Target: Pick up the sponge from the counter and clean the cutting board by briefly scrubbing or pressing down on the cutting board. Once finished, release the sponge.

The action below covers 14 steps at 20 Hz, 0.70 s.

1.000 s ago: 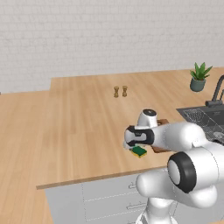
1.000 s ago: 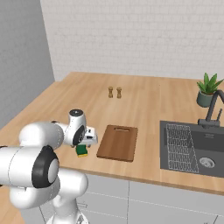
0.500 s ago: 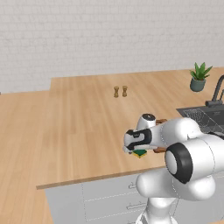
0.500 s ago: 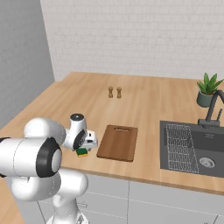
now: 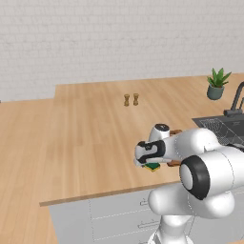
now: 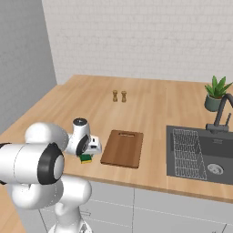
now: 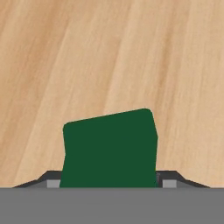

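Observation:
The sponge lies dark green side up on the light wood counter, close in front of the hand camera. My gripper is down over it, one dark fingertip against each side, shut on the sponge. From the base, the sponge shows as a green and yellow block under the gripper, just left of the dark reddish-brown cutting board. In the left base view the sponge peeks out below the gripper, and the arm hides most of the cutting board.
Two small shakers stand farther back on the counter. A sink with a dark faucet and a potted plant lie to the right. The counter's front edge runs just below the sponge.
The hand has come down onto the sponge, and the jaws have gone from wide open to closed against its sides. The sponge and board stay in place.

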### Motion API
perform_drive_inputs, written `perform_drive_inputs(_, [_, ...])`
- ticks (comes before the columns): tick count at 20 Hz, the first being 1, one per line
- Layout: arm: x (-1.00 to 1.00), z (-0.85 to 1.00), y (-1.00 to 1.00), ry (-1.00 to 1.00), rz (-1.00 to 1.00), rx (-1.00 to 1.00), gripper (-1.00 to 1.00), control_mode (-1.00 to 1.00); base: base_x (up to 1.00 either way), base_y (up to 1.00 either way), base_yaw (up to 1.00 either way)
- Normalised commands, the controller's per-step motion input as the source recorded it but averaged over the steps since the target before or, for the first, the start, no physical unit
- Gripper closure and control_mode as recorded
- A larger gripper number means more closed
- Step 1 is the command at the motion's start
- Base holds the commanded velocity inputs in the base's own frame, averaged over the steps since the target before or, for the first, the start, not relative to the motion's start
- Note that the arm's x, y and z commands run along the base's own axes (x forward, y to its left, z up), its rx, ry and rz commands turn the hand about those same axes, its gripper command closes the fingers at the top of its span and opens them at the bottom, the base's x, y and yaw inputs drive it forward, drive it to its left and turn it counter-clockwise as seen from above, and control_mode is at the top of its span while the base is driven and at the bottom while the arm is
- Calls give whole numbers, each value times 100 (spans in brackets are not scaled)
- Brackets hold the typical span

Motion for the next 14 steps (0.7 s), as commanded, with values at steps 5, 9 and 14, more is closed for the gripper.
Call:
perform_drive_inputs(5, [1, 13, 0, 0, 0, 0, 100, -100, 0, 0, 0])
perform_drive_inputs(9, [-1, 54, -12, 2, -3, 0, 100, -100, 0, 0, 0])
perform_drive_inputs(14, [-3, 63, -40, 4, -9, 0, 100, -100, 0, 0, 0])
